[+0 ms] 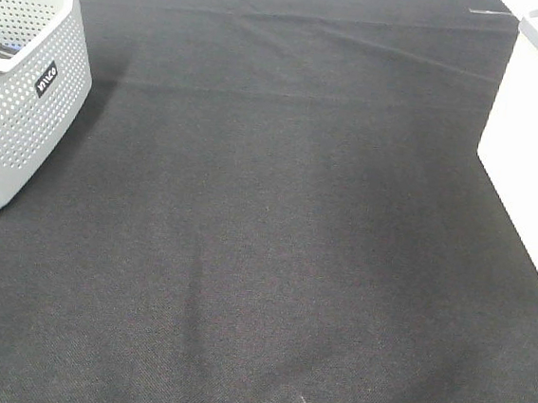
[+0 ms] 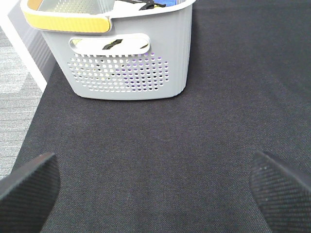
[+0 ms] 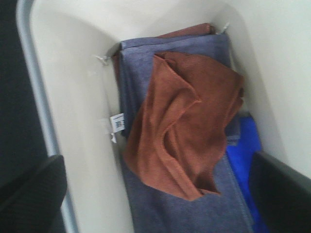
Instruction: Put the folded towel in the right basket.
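Your left tool (image 2: 154, 165) is released: its two dark fingers (image 2: 29, 187) stand wide apart with nothing between them, above the black desk (image 2: 146, 145). Ahead of it a grey basket (image 2: 131, 73) with a yellow handle sits on the desk, well clear of the fingers.

Your right tool (image 3: 155, 162) is released too, spread wide and gripping nothing. It hangs over the inside of the white basket (image 3: 82, 97). Right under it and between its fingers, the rust-brown towel (image 3: 184, 126) lies rumpled in that basket on top of a grey cloth (image 3: 141, 68). A blue cloth (image 3: 245, 145) shows just beside the towel, toward one finger. You can see a small white tag (image 3: 116, 122) at the grey cloth's edge.

From the high camera, you have the grey basket on the left tool's side of the desk and the white basket on the right tool's side, well apart.
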Action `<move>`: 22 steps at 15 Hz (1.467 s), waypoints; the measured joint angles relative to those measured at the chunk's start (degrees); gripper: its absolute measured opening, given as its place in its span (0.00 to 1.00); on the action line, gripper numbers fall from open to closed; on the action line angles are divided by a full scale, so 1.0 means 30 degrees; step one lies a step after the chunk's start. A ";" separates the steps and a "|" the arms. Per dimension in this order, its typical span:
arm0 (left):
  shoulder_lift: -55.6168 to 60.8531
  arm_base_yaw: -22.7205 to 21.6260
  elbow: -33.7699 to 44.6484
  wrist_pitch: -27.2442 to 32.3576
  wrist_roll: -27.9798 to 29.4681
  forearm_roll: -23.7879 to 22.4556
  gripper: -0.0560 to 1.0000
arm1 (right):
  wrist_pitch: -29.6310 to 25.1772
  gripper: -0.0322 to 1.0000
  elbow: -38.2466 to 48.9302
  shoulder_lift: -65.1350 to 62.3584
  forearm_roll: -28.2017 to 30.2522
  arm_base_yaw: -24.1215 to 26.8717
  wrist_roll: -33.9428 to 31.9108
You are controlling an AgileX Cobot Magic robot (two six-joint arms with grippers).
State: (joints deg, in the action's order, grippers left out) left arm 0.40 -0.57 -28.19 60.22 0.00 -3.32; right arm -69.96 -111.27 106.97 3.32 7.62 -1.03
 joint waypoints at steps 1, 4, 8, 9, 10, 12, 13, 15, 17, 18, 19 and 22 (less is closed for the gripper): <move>0.0000 0.0000 0.0000 0.0000 0.0000 0.0000 0.99 | 0.0000 0.97 0.0000 -0.0153 0.0000 -0.0535 -0.0019; 0.0000 0.0000 0.0000 0.0000 0.0000 0.0000 0.99 | 0.0019 0.97 0.0229 -0.1566 -0.0019 -0.2445 -0.0516; 0.0000 0.0000 0.0000 0.0000 0.0000 0.0000 0.99 | 0.0038 0.97 0.3629 -0.6207 0.0592 -0.3342 -0.1318; 0.0000 0.0000 0.0000 0.0000 0.0000 0.0000 0.99 | 0.0038 0.97 0.3629 -0.6207 0.0592 -0.3342 -0.1318; 0.0000 0.0000 0.0000 0.0000 0.0000 0.0000 0.99 | 0.0038 0.97 0.5061 -0.7716 0.1127 -0.3342 -0.1375; 0.0000 0.0000 0.0000 0.0000 0.0000 0.0000 0.99 | 0.0038 0.97 0.8098 -1.0982 0.1623 -0.3342 -0.1528; 0.0000 0.0000 0.0000 0.0000 0.0000 0.0000 0.99 | 0.0038 0.97 0.9587 -1.2605 0.1662 -0.3342 -0.1566; 0.0000 0.0000 0.0000 0.0000 0.0000 0.0000 0.99 | 0.0019 0.97 1.3274 -1.7112 0.1738 -0.3342 -0.1585; 0.0000 0.0000 0.0000 0.0000 0.0000 0.0000 0.99 | 0.0000 0.97 1.5642 -2.0894 0.1184 -0.3342 -0.1566; 0.0000 0.0000 0.0000 0.0000 0.0000 0.0000 0.99 | 0.0000 0.97 1.6826 -2.2727 0.0898 -0.3342 -0.1566; 0.0000 0.0000 0.0000 0.0000 0.0000 0.0000 0.99 | 0.0000 0.97 1.7953 -2.4523 0.0879 -0.3342 -0.1566; 0.0000 0.0000 0.0000 0.0000 0.0000 0.0000 0.99 | -0.0019 0.97 2.1199 -2.9889 0.0630 -0.3342 -0.1241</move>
State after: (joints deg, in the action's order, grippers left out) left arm 0.40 -0.57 -28.19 60.22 0.00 -3.32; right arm -70.02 -47.67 17.30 5.21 -2.41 -4.76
